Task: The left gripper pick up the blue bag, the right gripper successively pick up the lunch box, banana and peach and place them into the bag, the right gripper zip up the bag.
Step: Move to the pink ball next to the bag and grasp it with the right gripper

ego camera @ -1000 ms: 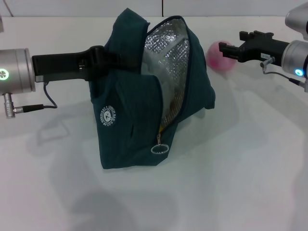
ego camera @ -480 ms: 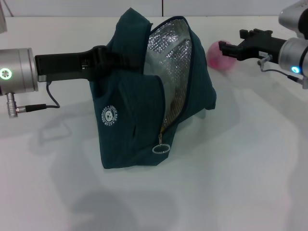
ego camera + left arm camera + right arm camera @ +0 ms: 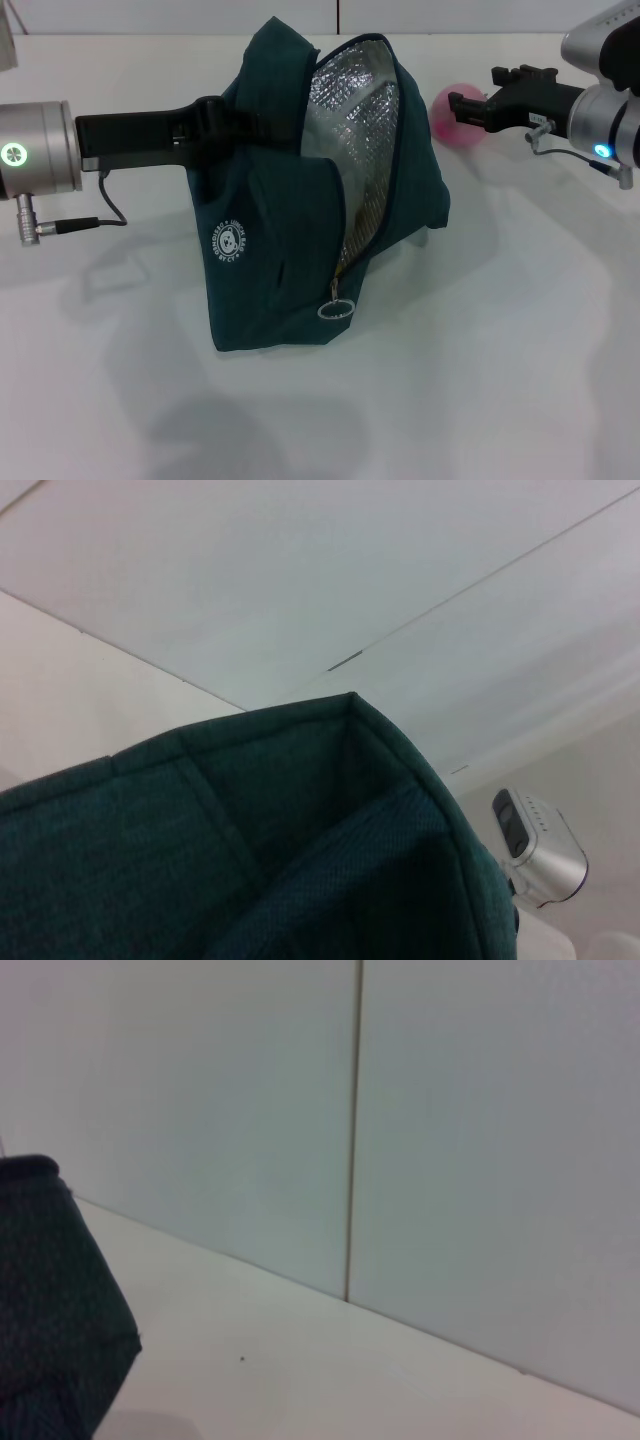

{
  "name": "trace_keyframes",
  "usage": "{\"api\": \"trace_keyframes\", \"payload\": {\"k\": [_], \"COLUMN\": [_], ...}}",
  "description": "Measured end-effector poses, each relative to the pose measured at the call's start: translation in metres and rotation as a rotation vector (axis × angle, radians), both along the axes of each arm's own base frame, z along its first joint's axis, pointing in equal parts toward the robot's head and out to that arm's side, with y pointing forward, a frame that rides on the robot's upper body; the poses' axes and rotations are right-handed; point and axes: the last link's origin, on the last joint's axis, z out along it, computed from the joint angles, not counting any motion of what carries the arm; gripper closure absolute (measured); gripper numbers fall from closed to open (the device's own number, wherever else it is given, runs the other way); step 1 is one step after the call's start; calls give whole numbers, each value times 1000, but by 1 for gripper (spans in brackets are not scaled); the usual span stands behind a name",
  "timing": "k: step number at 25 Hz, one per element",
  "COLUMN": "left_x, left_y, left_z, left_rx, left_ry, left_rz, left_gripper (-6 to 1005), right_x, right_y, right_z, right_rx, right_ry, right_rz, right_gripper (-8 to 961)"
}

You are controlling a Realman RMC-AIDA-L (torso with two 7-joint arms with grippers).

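Meanwhile, the dark teal fabric bag (image 3: 300,200) stood upright on the white table (image 3: 480,360), its zip undone and the silver foil lining (image 3: 355,130) exposed. The left gripper (image 3: 215,125) was clamped on the bag's upper back edge, holding it up. The right gripper (image 3: 470,105) hovered level beside the round pink peach (image 3: 445,118), which lay on the table just behind the bag; whether its fingers were apart could not be told.
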Motion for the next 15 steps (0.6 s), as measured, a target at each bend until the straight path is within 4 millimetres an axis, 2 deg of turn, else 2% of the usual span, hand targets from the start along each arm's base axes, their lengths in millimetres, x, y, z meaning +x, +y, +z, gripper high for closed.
{"api": "trace_keyframes", "payload": {"k": [15], "left_x": [9], "left_y": [4], "left_z": [-6], "left_rx": [-12], "left_ry": [-9], "left_rz": [-27], "left_gripper": [972], "right_x": [5], "right_y": [-3], "right_z": [-6], "right_rx": [-9], "right_ry": [-39], "right_rz": [-16], "right_gripper": [234]}}
